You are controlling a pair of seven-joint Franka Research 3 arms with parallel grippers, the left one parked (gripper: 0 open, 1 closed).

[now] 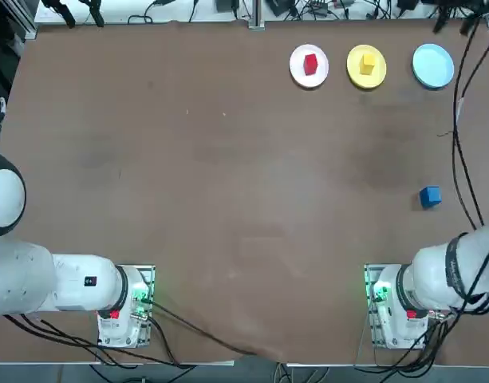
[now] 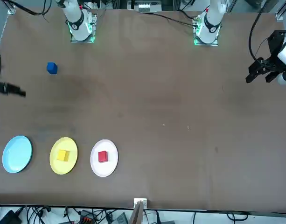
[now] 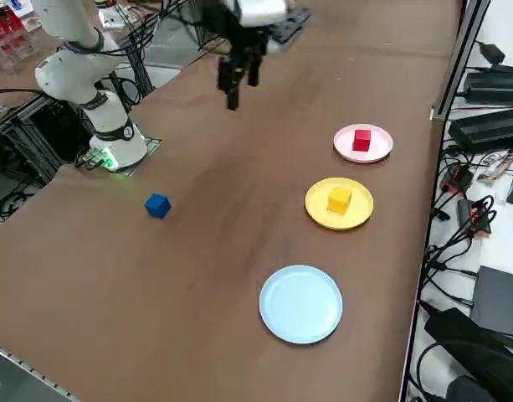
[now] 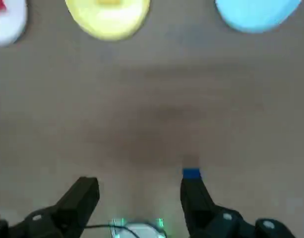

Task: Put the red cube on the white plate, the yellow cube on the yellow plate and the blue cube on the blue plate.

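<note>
Right gripper: fingers spread wide, nothing between them. It is up above the table, clear of the blue cube. In the wrist view one fingertip overlaps the cube and hides part of it, but they aren't touching.

Blue cube: on bare tabletop, on the robot's right side, between the right arm's base and the blue plate. Nearer the base than the white and yellow plates are. Apart from all three plates.

Red cube: on the white plate, sitting inside the rim. Yellow cube: on the yellow plate, also within the rim. Both rest flat.

Blue plate: bare, flat on the table. Plates stand in a row on the far side from the robot: white leftmost, yellow in the middle, blue rightmost by the robot's sides. None touch; small gaps between.

Black cables hang at the robot's right, showing close beside the blue plate from overhead.
</note>
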